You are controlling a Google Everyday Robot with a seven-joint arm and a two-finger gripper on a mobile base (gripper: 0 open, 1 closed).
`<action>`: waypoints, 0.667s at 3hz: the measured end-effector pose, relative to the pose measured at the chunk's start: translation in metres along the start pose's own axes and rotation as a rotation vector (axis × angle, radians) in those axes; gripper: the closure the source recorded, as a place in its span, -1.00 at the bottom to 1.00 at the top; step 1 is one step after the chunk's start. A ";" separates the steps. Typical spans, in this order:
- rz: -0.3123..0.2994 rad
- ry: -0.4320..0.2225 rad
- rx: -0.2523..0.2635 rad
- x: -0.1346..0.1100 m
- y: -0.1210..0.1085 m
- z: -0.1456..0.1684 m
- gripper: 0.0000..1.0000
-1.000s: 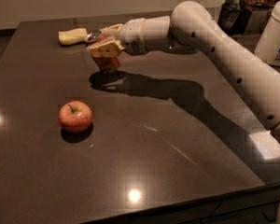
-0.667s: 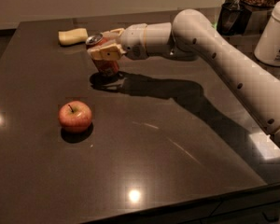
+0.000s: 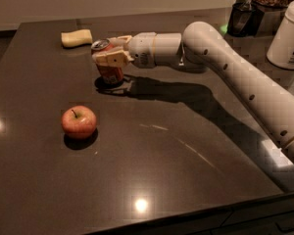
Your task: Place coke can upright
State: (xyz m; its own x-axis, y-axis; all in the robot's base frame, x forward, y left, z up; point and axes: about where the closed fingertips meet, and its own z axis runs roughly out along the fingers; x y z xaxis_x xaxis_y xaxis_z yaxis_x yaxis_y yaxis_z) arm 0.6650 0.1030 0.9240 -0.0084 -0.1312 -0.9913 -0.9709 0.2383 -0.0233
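Note:
The coke can point(image 3: 110, 72), red with a silver top, stands nearly upright on the dark table point(image 3: 186, 180) at the back left, its base on or just above the surface. My gripper point(image 3: 110, 51) reaches in from the right and is opening around the coke can's upper part, with one tan finger point(image 3: 111, 58) in front of it and the other behind. The gripper hides the middle of the can.
A red apple point(image 3: 79, 122) sits in front of the can, to the left. A yellow sponge point(image 3: 76, 37) lies at the back left. A white jar point(image 3: 288, 33) and dark containers point(image 3: 242, 18) stand at the back right. My arm point(image 3: 245, 87) spans the right side.
The gripper with the can has sunk slightly towards the table. The can's silver top now shows at the upper left. The apple and sponge have not moved.

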 end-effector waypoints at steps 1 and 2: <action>0.036 -0.043 0.005 0.005 -0.001 -0.001 0.16; 0.041 -0.055 0.002 0.004 0.001 0.001 -0.47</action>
State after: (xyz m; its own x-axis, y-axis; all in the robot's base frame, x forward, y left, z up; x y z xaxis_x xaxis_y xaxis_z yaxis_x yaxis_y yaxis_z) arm 0.6639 0.1037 0.9203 -0.0353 -0.0681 -0.9971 -0.9696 0.2440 0.0176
